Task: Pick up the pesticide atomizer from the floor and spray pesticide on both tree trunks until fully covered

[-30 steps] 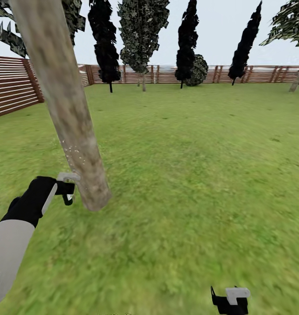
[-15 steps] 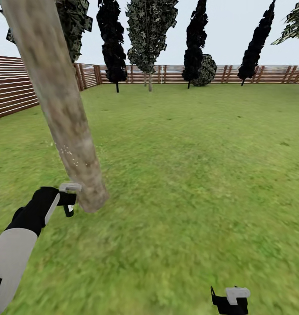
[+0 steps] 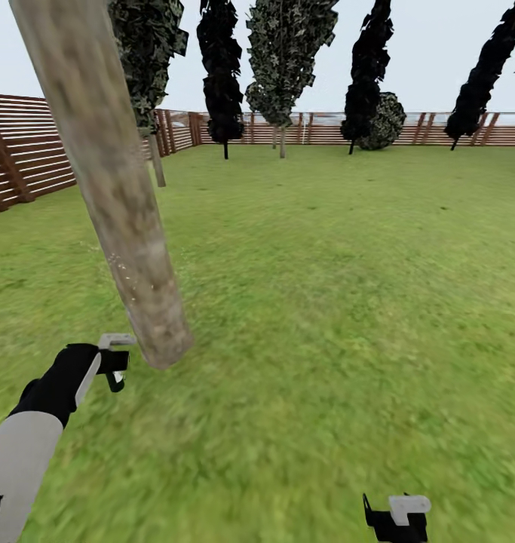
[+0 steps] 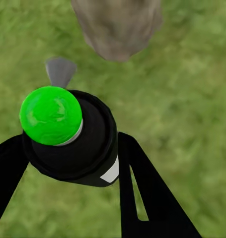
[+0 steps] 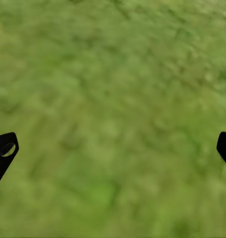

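Observation:
The pesticide atomizer (image 4: pixel 68 134) is a black bottle with a bright green cap (image 4: pixel 51 115) and a grey nozzle (image 4: pixel 60 71). My left gripper (image 4: pixel 73 148) is shut on it. In the head view my left gripper (image 3: pixel 115 362) hovers low over the grass, just left of the foot of the near tree trunk (image 3: pixel 129 226), a thick, pale, mottled column that leans in this view. White specks dot the trunk low down. The nozzle points toward the trunk's base (image 4: pixel 117 27). My right gripper (image 3: pixel 396 516) hangs open over bare grass (image 5: pixel 113 99).
Green lawn (image 3: pixel 325 264) stretches to a brown slat fence (image 3: pixel 31 158) at the left and back. Another pale-trunked tree (image 3: pixel 157 162) stands behind the near trunk. Dark cypresses (image 3: pixel 221 83) and a leafy tree (image 3: pixel 283 68) line the far fence.
The whole head view has shifted, so the camera has turned. Against the trunk, my left gripper with the atomizer sits lower and a little further from the bark. The right gripper has not moved.

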You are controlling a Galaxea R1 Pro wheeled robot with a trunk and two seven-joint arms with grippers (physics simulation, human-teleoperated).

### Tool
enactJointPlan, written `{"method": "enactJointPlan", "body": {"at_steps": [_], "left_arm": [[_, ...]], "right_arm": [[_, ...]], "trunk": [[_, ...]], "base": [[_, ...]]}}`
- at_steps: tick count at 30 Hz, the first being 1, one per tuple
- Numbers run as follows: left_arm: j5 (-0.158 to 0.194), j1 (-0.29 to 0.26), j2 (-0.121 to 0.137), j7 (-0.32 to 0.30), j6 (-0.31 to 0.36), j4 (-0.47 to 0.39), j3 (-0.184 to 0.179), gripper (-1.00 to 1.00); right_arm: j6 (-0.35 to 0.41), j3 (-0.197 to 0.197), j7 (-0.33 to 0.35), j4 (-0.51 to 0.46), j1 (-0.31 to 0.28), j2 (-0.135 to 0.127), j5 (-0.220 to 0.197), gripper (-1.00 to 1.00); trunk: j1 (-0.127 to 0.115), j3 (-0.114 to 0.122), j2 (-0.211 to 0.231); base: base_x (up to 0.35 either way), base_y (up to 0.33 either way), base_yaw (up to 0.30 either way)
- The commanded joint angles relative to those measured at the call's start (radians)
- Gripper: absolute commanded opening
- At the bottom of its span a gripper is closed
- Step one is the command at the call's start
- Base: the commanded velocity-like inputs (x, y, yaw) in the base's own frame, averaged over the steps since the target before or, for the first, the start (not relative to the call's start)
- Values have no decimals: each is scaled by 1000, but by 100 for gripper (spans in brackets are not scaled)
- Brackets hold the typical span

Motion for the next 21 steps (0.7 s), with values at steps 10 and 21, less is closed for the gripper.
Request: {"method": "enactJointPlan", "body": {"at_steps": [10, 21], "left_arm": [[6, 2, -36, 1, -1, 7, -2, -100], [-10, 3, -18, 172, -1, 10, 5, -100]], "right_arm": [[0, 0, 0, 0, 0, 0, 0, 100], [0, 0, 0, 0, 0, 0, 0, 100]], "trunk": [[0, 0, 0], [0, 0, 0]], "base": [[149, -230, 3], [1, -273, 80]]}}
